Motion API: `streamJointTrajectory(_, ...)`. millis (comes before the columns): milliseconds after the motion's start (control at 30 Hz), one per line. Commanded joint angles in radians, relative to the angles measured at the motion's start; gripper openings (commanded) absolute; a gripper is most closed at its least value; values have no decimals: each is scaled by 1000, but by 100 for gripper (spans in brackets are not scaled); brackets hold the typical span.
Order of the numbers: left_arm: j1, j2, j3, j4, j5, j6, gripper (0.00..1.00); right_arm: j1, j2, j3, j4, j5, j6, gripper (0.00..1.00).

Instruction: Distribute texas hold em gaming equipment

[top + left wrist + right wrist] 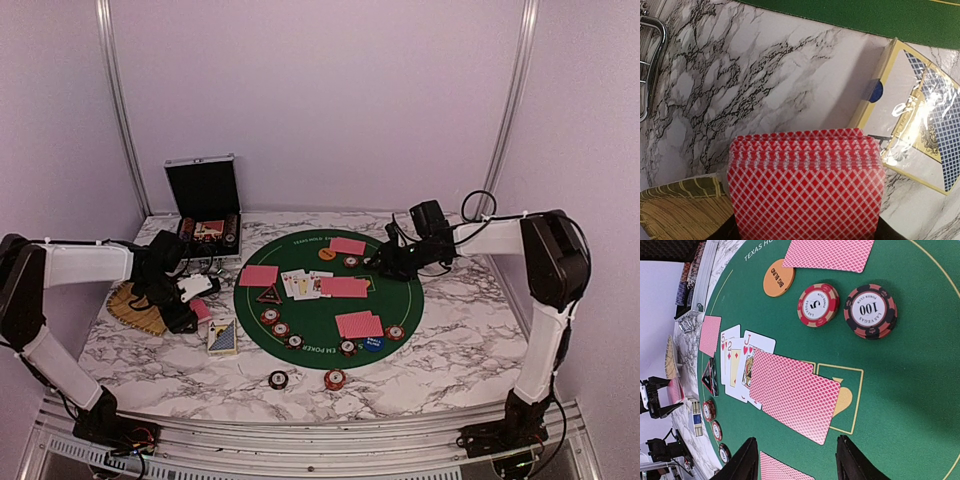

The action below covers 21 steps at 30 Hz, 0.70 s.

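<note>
**Left tool grips the deck, right tool stands open over the mat**

Left tool [193,302] is closed on a deck of red-backed cards [805,185]. The deck is held by its lower end above the marble desk [740,75], between the straw tray [680,210] and a blue card box [920,125]. It is probably held there, beside the green mat [400,300], so that cards can be dealt from it without the layout being disturbed.

The right tool [796,440] is open, and nothing is seen between its fingers. It hovers low over the far right part of the mat, near a pair of face-down cards [795,395], apparently to take or straighten a piece.

Some face-up cards [740,360] are laid in the middle of the mat. An orange disc [778,277], a red chip [818,305] and a small stack of dark chips [870,311] are placed at the far seat. A dark-rimmed chip [278,379] and a reddish chip [335,379] lie on the desk just outside the near edge of the mat, so the distribution is judged not yet finished.
</note>
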State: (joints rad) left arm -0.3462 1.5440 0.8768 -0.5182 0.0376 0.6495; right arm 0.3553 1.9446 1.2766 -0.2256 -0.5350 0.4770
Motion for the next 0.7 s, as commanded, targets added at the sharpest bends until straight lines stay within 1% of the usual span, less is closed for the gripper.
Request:
streamJointTrajectory(0, -3, 24, 9, 42, 6, -43, 0, 5, -50, -11, 11, 9, -2, 51)
streamJointTrajectory(133, -11, 41, 12, 57, 17, -57, 0, 6, -59, -16, 12, 8, 1, 51)
streamJointTrajectory(400, -76, 71, 16, 85, 47, -103, 0, 7, -77, -32, 15, 15, 0, 51)
streamJointTrajectory(667, -84, 63, 26, 85, 119, -129, 0, 6, -81, -47, 20, 15, 1, 51)
